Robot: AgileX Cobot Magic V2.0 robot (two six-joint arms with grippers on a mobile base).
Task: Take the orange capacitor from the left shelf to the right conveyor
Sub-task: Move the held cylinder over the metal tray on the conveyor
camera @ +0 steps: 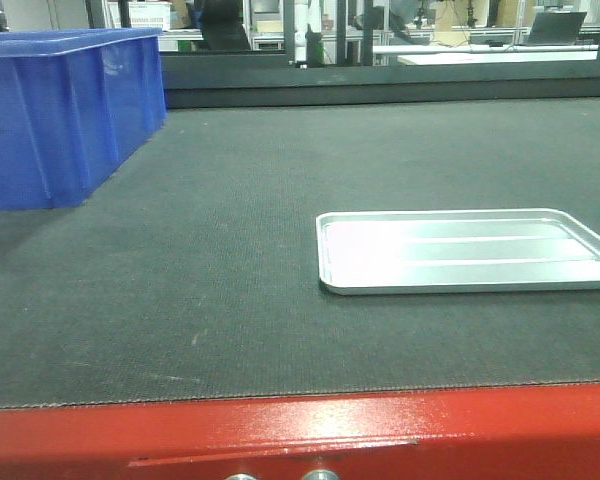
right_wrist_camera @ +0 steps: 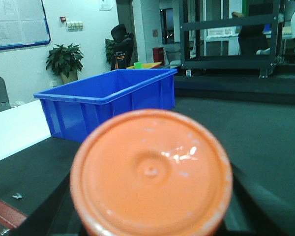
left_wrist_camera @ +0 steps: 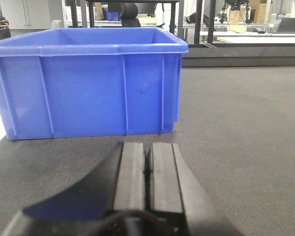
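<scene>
My right gripper (right_wrist_camera: pixel 152 216) is clamped on the orange capacitor (right_wrist_camera: pixel 151 172), whose long axis points straight ahead over the dark belt (right_wrist_camera: pixel 265 123) just below it, while my left gripper (left_wrist_camera: pixel 147 147), pressed together and empty, hangs near the blue crate (left_wrist_camera: pixel 88 88).

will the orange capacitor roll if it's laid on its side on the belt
Likely yes: the capacitor has a round end, so on its side it could roll, though the textured belt may slow it. Its glossy cap shows glare, so it may be slippery. The moulded end looks rigid, not floppy.
</scene>
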